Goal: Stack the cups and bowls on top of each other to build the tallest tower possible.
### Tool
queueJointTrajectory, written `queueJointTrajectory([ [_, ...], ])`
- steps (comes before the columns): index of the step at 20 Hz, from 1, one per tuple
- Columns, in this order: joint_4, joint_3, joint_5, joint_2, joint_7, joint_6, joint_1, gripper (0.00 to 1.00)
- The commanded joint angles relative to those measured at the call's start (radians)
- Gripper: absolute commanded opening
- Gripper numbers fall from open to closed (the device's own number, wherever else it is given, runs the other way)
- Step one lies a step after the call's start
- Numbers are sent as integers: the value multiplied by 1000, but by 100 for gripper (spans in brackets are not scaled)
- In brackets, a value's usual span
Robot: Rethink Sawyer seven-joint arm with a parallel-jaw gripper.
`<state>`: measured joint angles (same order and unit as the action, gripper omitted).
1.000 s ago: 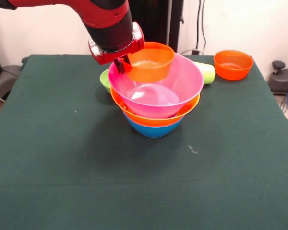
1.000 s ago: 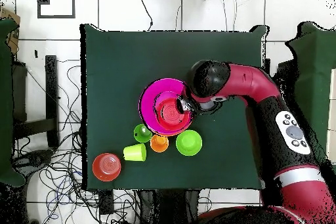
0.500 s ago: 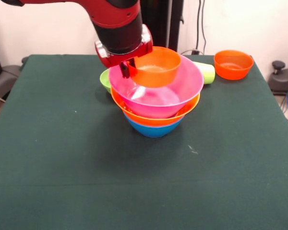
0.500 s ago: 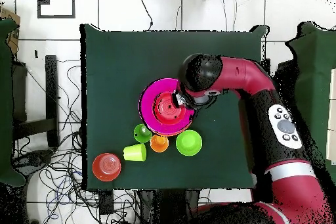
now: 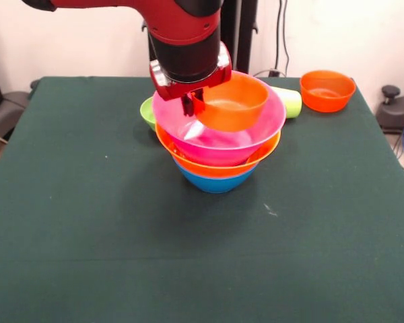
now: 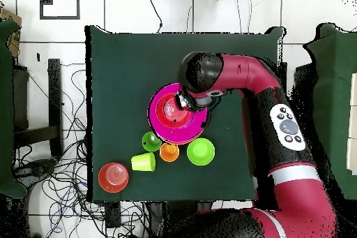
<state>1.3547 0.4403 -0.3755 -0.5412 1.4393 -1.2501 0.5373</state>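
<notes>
Bowls in the tower [image 5: 219,145]: glossy, translucent plastic. Table cover [image 5: 87,222]: matt green cloth. My arm shell [image 5: 188,33]: smooth, slightly shiny.

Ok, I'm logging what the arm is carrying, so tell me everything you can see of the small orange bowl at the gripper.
The small orange bowl is glossy plastic, round, with walls tapering to a narrower base, and looks empty. The gripper has its jaws closed on the bowl's rim on one side. The bowl hangs slightly tilted, mouth up, inside the mouth of the pink bowl, the top of the nested stack. Its base does not touch the pink bowl's floor.
</notes>
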Motion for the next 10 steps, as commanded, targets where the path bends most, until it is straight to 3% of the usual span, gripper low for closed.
queueJointTrajectory([
  [1, -30, -53, -15, 31, 132, 81, -14, 0],
  [4, -21, -61, -26, 22, 125, 84, -10, 0],
  [5, -21, -65, -23, 21, 122, 85, -12, 100],
  [10, -29, -74, -35, 20, 106, 71, -14, 100],
])
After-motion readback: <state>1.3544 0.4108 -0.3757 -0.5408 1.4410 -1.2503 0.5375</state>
